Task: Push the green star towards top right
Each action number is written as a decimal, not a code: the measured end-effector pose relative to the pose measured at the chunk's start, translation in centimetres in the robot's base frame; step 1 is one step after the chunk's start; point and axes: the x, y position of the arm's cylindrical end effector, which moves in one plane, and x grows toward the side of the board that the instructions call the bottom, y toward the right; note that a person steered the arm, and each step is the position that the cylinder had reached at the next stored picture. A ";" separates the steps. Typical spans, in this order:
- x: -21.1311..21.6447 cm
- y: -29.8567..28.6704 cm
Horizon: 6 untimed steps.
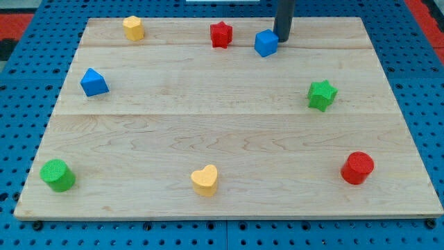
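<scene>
Wooden board point(229, 121) on a blue pegboard. My tip point(282, 39), a bare rod with no claw to open or close, stands at the frame's upper centre, touching the blue cube point(266, 43) on its right. The green star point(322, 95) lies right of centre, well below the tip. A red star point(220, 34) sits left of the cube.

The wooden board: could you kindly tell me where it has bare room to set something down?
The widest free patch is mid-board, bordered by the blue triangle block, green star and yellow heart. Another lies along the bottom between the heart and the red cylinder. It is crowded at the top, where my tip touches the blue cube beside the red star.
</scene>
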 end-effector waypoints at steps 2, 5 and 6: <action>5.4 9.0; 16.4 5.3; 12.7 4.2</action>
